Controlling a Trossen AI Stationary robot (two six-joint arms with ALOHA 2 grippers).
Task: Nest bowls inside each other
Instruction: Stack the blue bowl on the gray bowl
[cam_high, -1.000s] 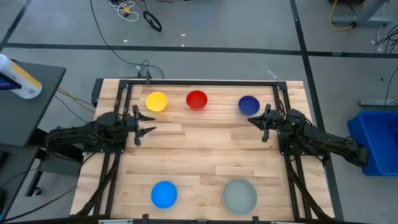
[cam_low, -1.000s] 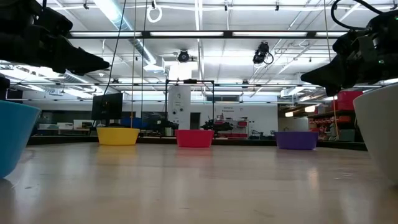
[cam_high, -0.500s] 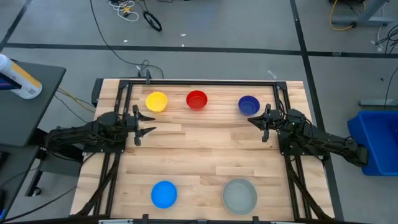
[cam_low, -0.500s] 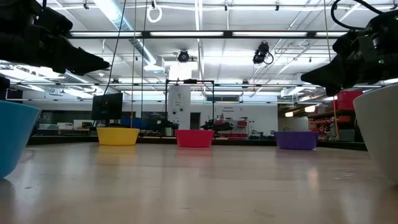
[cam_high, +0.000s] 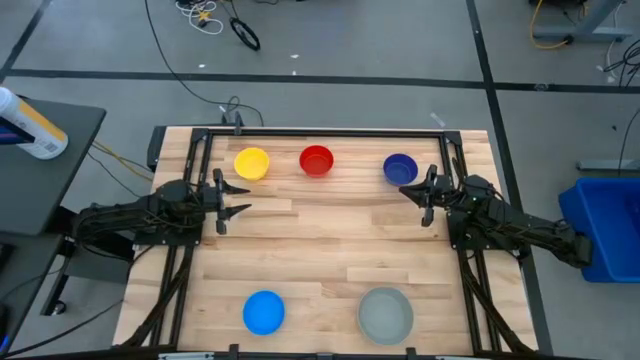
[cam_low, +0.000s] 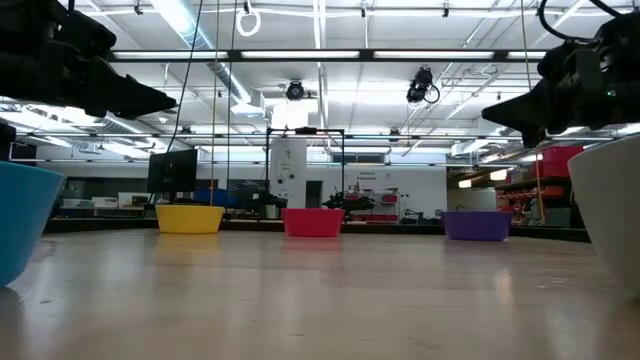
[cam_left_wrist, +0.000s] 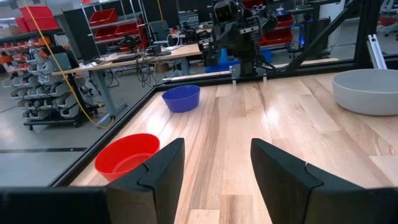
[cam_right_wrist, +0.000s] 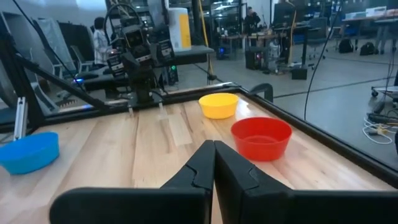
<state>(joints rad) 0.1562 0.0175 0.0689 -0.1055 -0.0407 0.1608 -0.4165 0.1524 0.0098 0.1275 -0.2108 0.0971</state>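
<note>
Three bowls stand upright in a row near the table's far edge: yellow (cam_high: 251, 163), red (cam_high: 316, 160) and dark blue (cam_high: 399, 169). Two more stand near the front edge: light blue (cam_high: 264, 312) and pale grey (cam_high: 386, 314). My left gripper (cam_high: 238, 200) hovers open above the table at the left, just in front of the yellow bowl, with nothing between its fingers (cam_left_wrist: 214, 177). My right gripper (cam_high: 408, 194) hovers shut at the right, beside the dark blue bowl, and holds nothing (cam_right_wrist: 214, 163).
A black frame (cam_high: 320, 131) runs along the table's far edge and sides. The wide wooden middle of the table (cam_high: 330, 240) lies between the two rows of bowls. Off the table stand a dark side table with a bottle (cam_high: 30, 125) and a blue bin (cam_high: 605, 225).
My right gripper has tipped up slightly at the wrist; in the low view its dark fingers stand a little higher. The bowls and the left arm have kept still.
</note>
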